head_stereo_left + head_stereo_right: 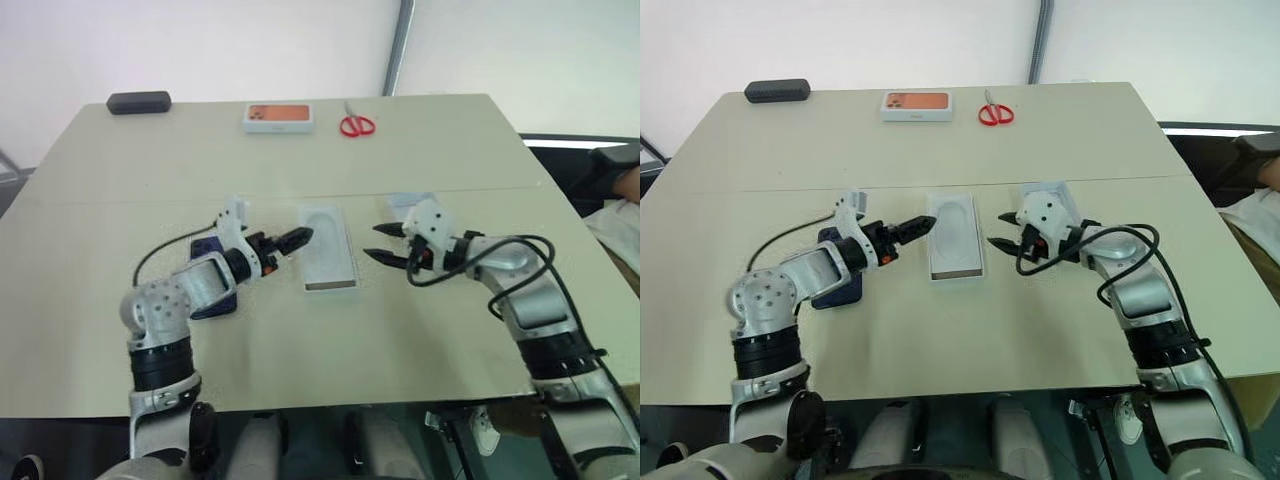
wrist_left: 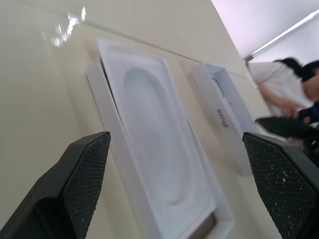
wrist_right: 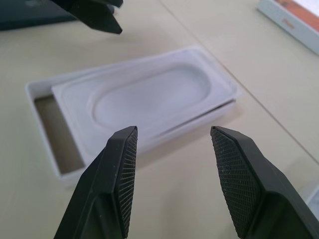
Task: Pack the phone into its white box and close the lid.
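White box (image 1: 955, 250) lay centred, its insert (image 3: 149, 97) askew inside so the brown floor showed. Flanking it, left gripper (image 1: 290, 243) gaped wide and right gripper (image 1: 385, 243) half-open, both empty. Beyond the left arm lay the phone (image 1: 837, 290); behind the right gripper, the lid (image 2: 227, 117).

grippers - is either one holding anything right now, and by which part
Nothing is held. The left gripper and right gripper both stand open and empty, aimed at the white box with its insert.

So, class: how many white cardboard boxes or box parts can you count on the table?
3: the white box at centre holding an insert, the lid to its right, an orange-topped box at the far edge.
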`<state>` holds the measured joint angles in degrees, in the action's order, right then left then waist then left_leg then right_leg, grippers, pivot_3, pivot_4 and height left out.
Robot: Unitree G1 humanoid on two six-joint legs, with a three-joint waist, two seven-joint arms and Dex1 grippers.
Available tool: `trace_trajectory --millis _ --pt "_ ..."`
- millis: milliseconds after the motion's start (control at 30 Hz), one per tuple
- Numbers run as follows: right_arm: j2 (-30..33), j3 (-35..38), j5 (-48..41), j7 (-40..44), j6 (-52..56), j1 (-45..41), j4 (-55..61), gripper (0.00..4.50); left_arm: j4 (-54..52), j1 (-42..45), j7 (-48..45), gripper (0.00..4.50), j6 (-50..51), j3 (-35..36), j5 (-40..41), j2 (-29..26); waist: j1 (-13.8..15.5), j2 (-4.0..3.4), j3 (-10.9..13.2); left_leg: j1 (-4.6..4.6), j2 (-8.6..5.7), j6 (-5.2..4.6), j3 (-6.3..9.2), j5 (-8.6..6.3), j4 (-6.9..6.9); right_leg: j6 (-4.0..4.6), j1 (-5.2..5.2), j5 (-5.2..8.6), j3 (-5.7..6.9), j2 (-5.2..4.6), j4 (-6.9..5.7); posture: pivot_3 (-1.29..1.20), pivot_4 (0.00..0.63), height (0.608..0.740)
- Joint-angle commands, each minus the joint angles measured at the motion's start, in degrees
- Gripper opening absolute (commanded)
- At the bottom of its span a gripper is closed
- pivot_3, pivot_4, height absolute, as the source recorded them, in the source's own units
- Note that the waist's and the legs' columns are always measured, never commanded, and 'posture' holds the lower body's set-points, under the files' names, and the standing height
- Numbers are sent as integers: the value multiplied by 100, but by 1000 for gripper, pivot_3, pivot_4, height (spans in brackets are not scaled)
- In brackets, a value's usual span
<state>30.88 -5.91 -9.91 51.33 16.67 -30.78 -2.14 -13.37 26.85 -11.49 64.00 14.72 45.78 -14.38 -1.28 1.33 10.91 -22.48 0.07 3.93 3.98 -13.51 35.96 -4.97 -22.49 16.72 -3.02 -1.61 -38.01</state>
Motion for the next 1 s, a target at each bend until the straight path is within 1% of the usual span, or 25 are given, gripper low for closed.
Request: trace_trajectory --millis 33,67,133,200,267,367,500,567,733,1000 --pt "-340 -22 -7 -323 28 -228 13 1603 -270 -395 -996 4500 -1170 -717 -904 -895 -4 -1 0 0 1 2 0 1 -1 1 -2 0 0 1 1 0 150 740" --pt "-423 -112 90 -394 4 -249 -31 1185 -245 -506 -1222 4500 -1536 -882 -1151 -1137 11 -1 0 1 1 5 0 3 -6 1 -3 0 -1 0 1 0 150 740" --pt "-637 -297 416 -720 -128 -369 -317 46 -136 -729 -1758 4500 -2335 -880 -1367 -1364 24 -2 0 -1 0 4 -1 3 -10 3 -6 1 0 -3 3 0 150 740" --pt "-782 -431 608 -867 -280 -450 -502 11 -66 -886 -2125 4500 -2851 -813 -1446 -1457 63 -2 1 -6 -1 4 -2 2 -9 5 -6 2 1 -10 6 0 150 740" --pt "-1039 -715 894 -1019 -553 -657 -867 11 125 -1057 -2644 4500 -3169 -666 -1372 -1625 47 -3 3 -14 -2 3 -2 2 -6 6 -9 2 2 -18 8 0 150 740" --pt "-1245 -941 1086 -1042 -782 -828 -1125 11 296 -1185 -2952 4500 -3592 -685 -1553 -1783 21 -5 4 -15 -2 2 -12 2 -5 6 -15 2 0 -18 8 0 150 740" --pt "-1109 -1584 1687 -756 -1191 -921 -1421 11 267 -1345 -3199 4500 -3802 -612 -1478 -1835 16 -5 4 -14 2 0 -9 1 -9 5 -18 1 1 -15 6 0 150 740" --pt "-1020 -1732 1845 -635 -1263 -909 -1480 11 246 -1371 -3147 4500 -3854 -589 -1525 -1811 24 -6 4 -16 3 -2 -6 1 -9 4 -17 1 3 -15 6 0 150 740" --pt "-678 -1875 1653 223 -1038 -646 -934 11 106 -1556 -3083 4500 -4014 -747 -1737 -1754 22 -7 5 -18 2 -4 -6 -1 -7 3 -17 1 3 -17 7 0 150 740" --pt "-774 -1608 1174 579 -291 -620 -299 11 105 -1513 -3025 4500 -4049 -693 -1794 -1622 2 -8 6 -14 31 -5 -6 -1 -2 9 -17 -3 6 2 3 0 150 740"
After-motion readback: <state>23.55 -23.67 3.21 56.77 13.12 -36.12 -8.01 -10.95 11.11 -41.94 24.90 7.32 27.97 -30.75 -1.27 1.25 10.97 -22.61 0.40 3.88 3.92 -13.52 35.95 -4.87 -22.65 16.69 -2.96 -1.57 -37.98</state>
